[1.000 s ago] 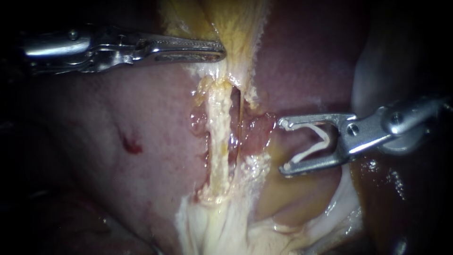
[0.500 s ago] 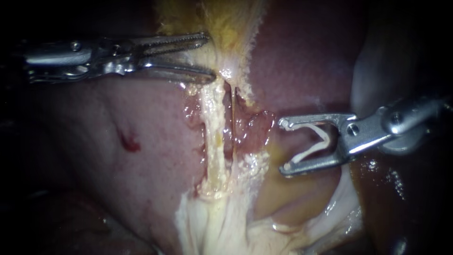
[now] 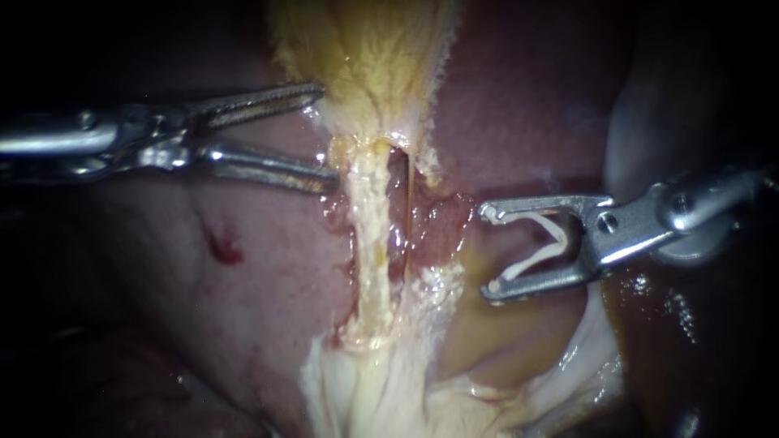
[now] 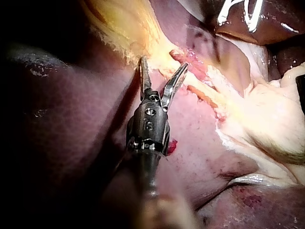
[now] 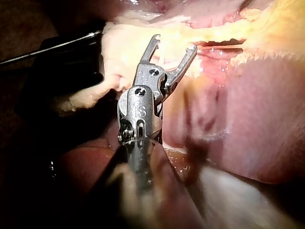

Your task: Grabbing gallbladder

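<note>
Both differ: your left instrument's end effector (image 3: 327, 135) gapes empty just beside the yellow, fuzzy-edged gallbladder (image 3: 369, 57), upper centre of frame, tapering downward; your right instrument's end effector (image 3: 487, 250) pinches a white V-shaped clip (image 3: 531, 264).

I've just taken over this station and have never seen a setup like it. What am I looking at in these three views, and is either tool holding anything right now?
You are seeing two thin robot instruments, each ending in two small jaws, working on pig tissue. The wide picture comes from the endoscope, close to the tissue. The other two come from cameras on each arm, looking along that arm's own instrument.

The pinkish surface is the liver. The yellowish tissue above it is probably the gallbladder, and a pale strand runs down from it.

The left instrument comes in from the left. Its jaws are open beside the yellowish tissue and grip nothing yet. The right instrument comes in from the right and holds a white V-shaped clip between its jaws.
</note>
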You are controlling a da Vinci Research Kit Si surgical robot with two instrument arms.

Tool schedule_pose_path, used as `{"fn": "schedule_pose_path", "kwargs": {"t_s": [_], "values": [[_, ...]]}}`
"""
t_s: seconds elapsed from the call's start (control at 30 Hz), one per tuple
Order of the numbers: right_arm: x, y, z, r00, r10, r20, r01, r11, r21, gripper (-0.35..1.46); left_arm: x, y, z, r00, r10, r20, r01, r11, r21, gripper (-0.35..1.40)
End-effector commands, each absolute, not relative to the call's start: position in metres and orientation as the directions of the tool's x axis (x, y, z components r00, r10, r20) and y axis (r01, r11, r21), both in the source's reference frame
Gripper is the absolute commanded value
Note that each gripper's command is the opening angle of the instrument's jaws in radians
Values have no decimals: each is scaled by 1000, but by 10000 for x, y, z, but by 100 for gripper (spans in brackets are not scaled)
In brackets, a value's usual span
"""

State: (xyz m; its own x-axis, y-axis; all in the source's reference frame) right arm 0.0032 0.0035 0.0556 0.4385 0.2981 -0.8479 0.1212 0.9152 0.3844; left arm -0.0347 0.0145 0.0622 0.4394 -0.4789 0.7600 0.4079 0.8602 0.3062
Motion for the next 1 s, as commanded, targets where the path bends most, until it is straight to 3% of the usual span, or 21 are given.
{"fn": "schedule_pose_path", "kwargs": {"t_s": [0.03, 0.37, 0.7, 1.0], "values": [[32, 35, 556, 438, 298, -848, 121, 915, 384, 46, -345, 140, 622, 440, -475, 762, 405, 862, 304, 61], [32, 35, 555, 438, 298, -848, 122, 915, 384, 46, -365, 118, 639, 449, -486, 750, 390, 862, 325, 61], [31, 35, 555, 438, 298, -848, 122, 915, 384, 46, -395, 129, 648, 448, -491, 748, 397, 858, 325, 61], [31, 35, 555, 438, 298, -848, 122, 915, 384, 46, -395, 141, 663, 448, -487, 749, 391, 861, 326, 52]]}}
